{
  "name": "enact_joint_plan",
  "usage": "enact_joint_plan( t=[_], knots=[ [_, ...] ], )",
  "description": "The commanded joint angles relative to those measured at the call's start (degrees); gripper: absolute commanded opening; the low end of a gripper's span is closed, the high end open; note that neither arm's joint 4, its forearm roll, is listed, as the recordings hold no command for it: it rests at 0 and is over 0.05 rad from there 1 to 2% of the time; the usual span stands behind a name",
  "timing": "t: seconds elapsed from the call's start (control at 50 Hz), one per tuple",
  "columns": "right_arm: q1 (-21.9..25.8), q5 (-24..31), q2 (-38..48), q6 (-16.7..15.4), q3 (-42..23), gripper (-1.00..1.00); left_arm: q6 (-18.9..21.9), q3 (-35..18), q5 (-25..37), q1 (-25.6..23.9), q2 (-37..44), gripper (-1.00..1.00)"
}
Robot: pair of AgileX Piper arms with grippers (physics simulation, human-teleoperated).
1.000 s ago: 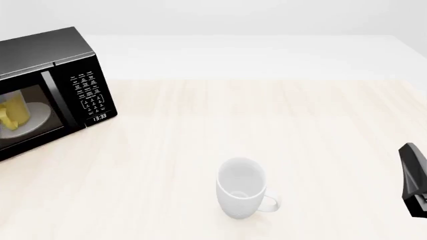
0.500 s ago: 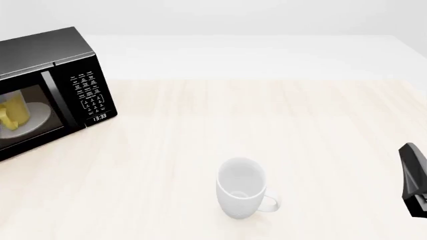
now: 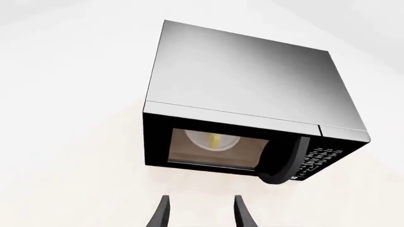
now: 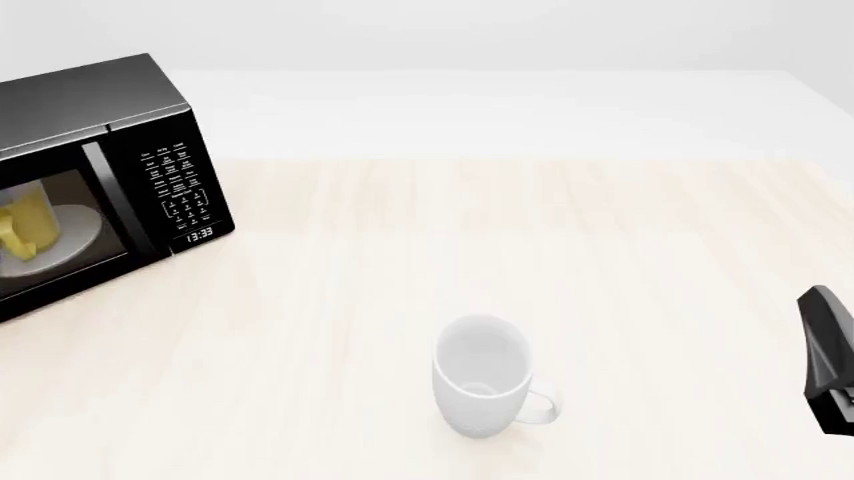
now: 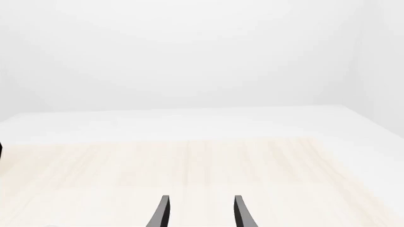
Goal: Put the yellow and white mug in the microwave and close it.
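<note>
Gaping left claw (image 3: 200,215), empty, facing microwave (image 3: 252,99).

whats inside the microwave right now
The yellow and white mug stands on the white round plate inside the microwave, seen through the glass door. Its lower part is hidden.

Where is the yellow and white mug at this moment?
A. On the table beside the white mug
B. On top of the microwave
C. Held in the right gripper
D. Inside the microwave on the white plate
D: the yellow and white mug shows through the microwave door glass, on the white plate.
</note>
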Motion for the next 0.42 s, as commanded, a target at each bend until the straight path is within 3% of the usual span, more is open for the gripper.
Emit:
enact_joint_plan(
  t=[0.02, 0.42],
  knots=[
    [0.0, 0.0, 0.0, 0.0, 0.0, 1.0, -0.9, -1.4, 4.4, -0.1, -4.6, 1.0],
    [0.0, 0.0, 0.0, 0.0, 0.0, 1.0, -1.9, -2.8, 7.8, 0.6, -8.2, 1.0]
  ],
)
